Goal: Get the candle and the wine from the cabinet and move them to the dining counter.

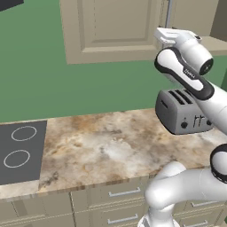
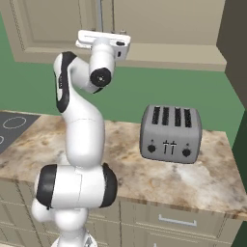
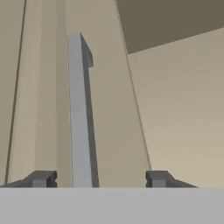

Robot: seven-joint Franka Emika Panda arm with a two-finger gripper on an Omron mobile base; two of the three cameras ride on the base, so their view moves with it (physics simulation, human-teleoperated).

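Observation:
The beige cabinet (image 1: pixel 111 31) (image 2: pixel 169 29) hangs on the green wall above the worktop. Its left door looks closed and its right door open in both base views. My arm reaches up to the lower end of the cabinet's thin grey bar handle (image 1: pixel 168 15) (image 2: pixel 99 14). In the hand view the handle (image 3: pixel 80 109) runs upright between the fingertips, nearer the left one, with gaps on both sides. My gripper (image 3: pixel 99 178) is open around the handle and touches nothing. The candle and the wine are hidden, and the dining counter is out of view.
A grey four-slot toaster (image 1: pixel 181 111) (image 2: pixel 171 132) stands on the marbled worktop (image 1: pixel 102 146) (image 2: pixel 193 181) below the hand. A dark cooktop (image 1: pixel 20 150) lies at the left. Drawer units (image 1: pixel 119 199) run under the worktop edge.

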